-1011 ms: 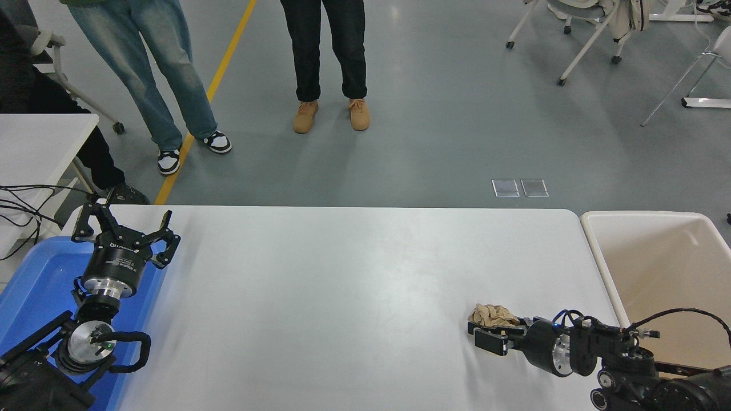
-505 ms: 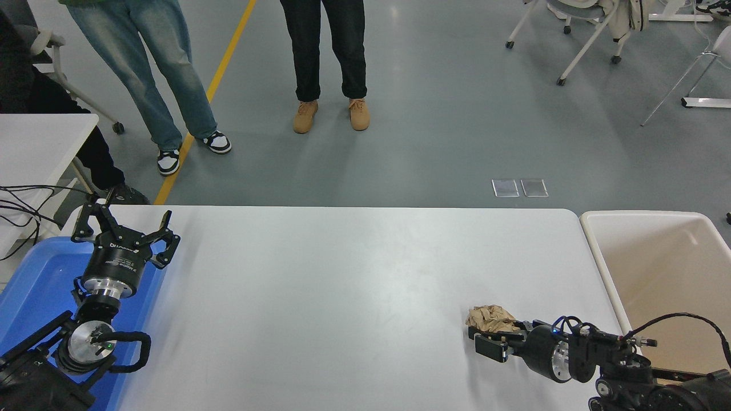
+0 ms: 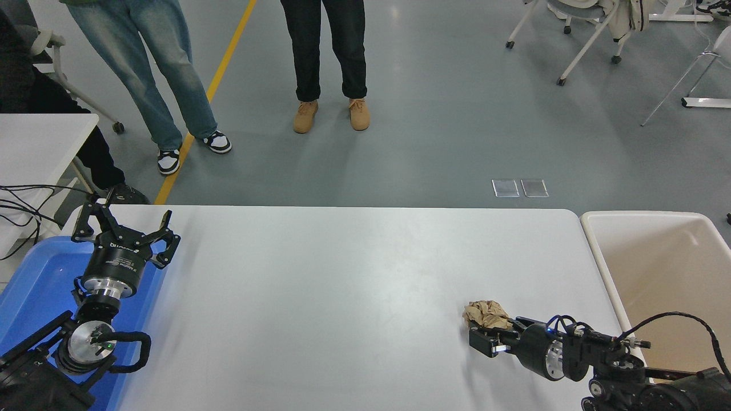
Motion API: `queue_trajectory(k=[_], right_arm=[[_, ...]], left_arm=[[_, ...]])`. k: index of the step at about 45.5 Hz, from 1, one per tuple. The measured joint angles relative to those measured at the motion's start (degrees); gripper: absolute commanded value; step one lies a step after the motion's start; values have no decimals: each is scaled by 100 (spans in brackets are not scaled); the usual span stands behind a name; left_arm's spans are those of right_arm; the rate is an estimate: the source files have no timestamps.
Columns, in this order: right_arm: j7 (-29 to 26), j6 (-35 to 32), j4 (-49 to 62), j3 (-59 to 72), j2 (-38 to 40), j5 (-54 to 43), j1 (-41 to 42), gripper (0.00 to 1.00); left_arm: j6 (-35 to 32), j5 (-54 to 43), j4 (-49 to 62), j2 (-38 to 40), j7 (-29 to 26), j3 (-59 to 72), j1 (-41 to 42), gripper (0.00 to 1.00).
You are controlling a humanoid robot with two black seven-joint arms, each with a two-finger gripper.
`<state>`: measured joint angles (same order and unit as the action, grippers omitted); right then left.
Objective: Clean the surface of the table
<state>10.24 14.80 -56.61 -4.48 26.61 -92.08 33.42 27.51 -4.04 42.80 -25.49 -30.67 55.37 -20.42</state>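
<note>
The table surface (image 3: 342, 297) is a wide white top. A crumpled wad of brown paper (image 3: 486, 314) lies on it near the front right. My right gripper (image 3: 485, 338) reaches in low from the lower right, and its fingers are closed on the wad. The wad hides part of the gripper head, but its grip shows. My left gripper (image 3: 127, 231) stays parked at the lower left over the table's left edge, with its fingers spread open and nothing in them.
A blue bin (image 3: 40, 285) sits under the left arm. A cream bin (image 3: 662, 274) stands against the table's right end. Two people stand on the floor beyond the far edge. A smaller white table with cables (image 3: 34, 148) is at the far left.
The right arm has sunk lower and its gripper has slid slightly left, rolling at the wrist. The paper wad shifted a little left with it. The left arm has not moved.
</note>
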Motion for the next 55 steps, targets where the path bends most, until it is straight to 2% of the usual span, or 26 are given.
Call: queue_trajectory(k=[17, 33, 55], right_arm=[[174, -505, -420, 13, 540, 378, 262, 0], [362, -1268, -1697, -55, 1822, 1264, 945, 0], [914, -2138, -2458, -266, 3445, 2567, 1781, 0]], left_arm=[[0, -3, 0, 0, 0, 0, 0, 99], [0, -1, 0, 0, 0, 0, 1, 99], [0, 0, 0, 0, 0, 0, 1, 99]])
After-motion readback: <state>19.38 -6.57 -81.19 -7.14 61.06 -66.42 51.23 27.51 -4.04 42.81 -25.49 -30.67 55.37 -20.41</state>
